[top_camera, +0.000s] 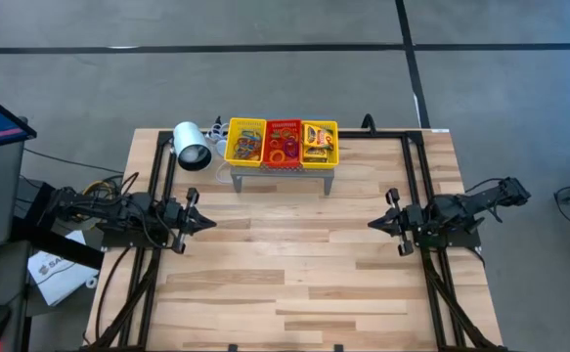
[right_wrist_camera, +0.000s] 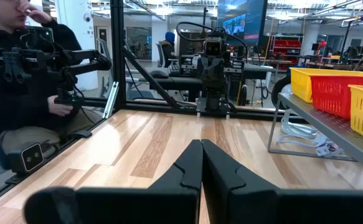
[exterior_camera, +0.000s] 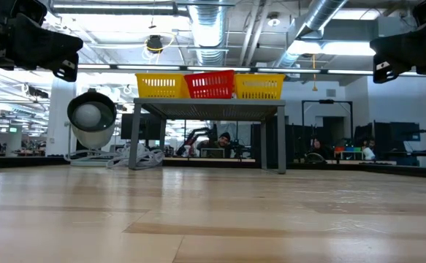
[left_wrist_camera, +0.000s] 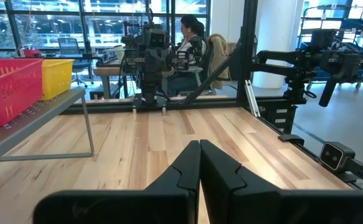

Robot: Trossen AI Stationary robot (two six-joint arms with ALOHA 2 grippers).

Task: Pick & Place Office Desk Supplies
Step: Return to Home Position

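Sorting looks finished: the office supplies (top_camera: 278,152) lie inside 3 bins lined up side by side on a small grey shelf (top_camera: 283,176) at the far edge of the table (top_camera: 294,284), just beside a white lamp (top_camera: 192,147). The left yellow bin (top_camera: 229,143) holds a tangle of coloured bands, the red bin (top_camera: 285,121) holds orange and purple rings, and the right yellow bin (top_camera: 335,144) holds printed yellow-orange card packets. The left gripper (top_camera: 209,222) and right gripper (top_camera: 371,224) hang at the table's 2 sides, tips facing each other and well apart from the shelf. Each wrist view shows its fingers pressed together with nothing between them. The step in hand appears to be parking the arms. The next move seems to call only for settling them at rest, with no further pick.
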